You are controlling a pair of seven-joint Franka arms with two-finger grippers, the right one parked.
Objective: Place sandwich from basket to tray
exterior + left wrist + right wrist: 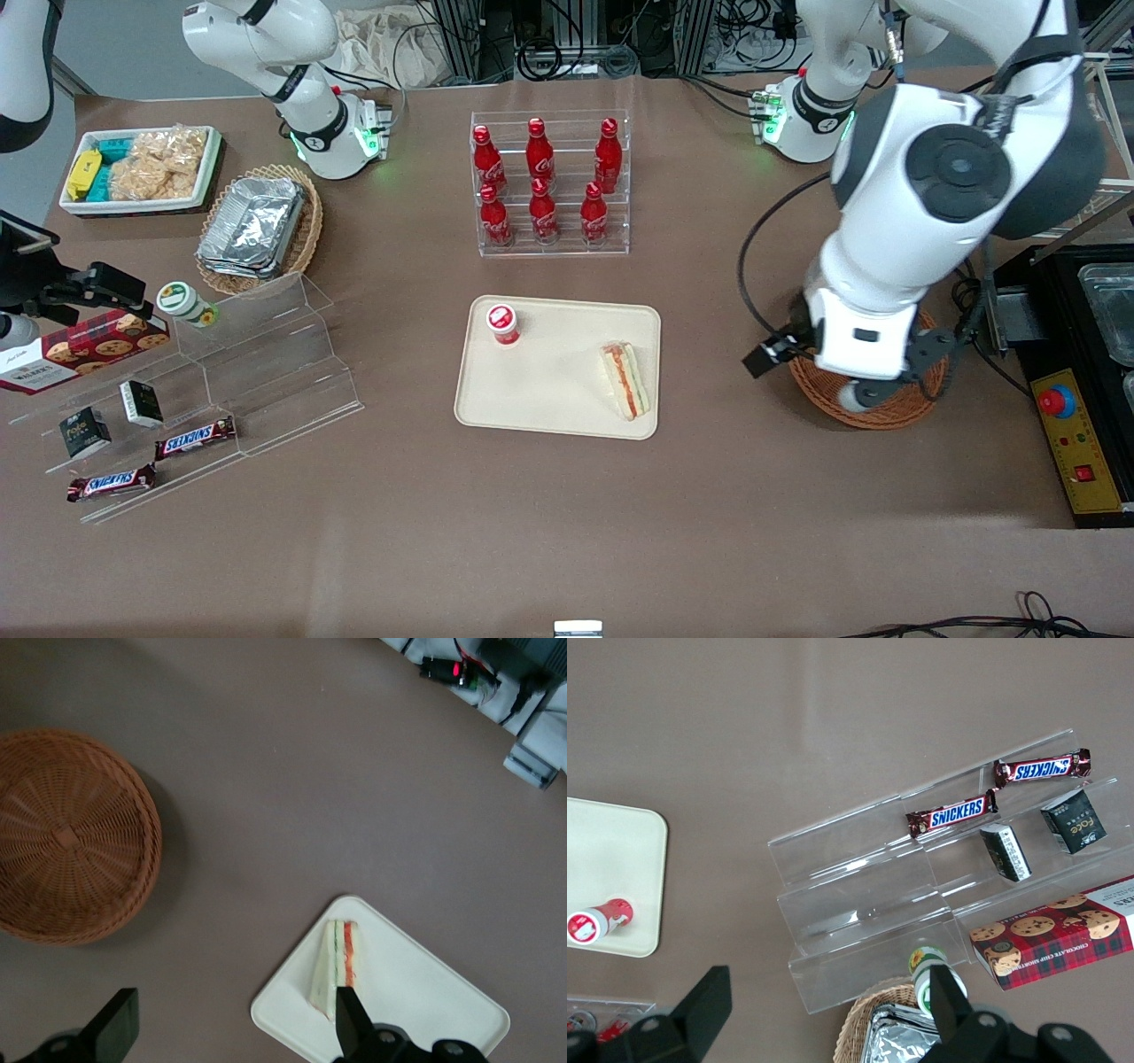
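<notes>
The wedge-shaped sandwich (626,379) (335,966) lies on the beige tray (549,390) (416,992), close to the tray edge facing the working arm. The round reddish-brown wicker basket (895,412) (66,837) stands on the table toward the working arm's end, with nothing in it. My gripper (235,992) is open, its fingers wide apart and holding nothing. It hangs high over the bare table between basket and tray. In the front view the arm's wrist covers much of the basket.
A small red-capped bottle (502,323) stands on the tray. A clear rack of red cola bottles (551,182) is farther from the front camera. Stepped acrylic shelves (257,354) with snacks, a foil-tray basket (259,229) and a white snack bin (142,168) lie toward the parked arm's end.
</notes>
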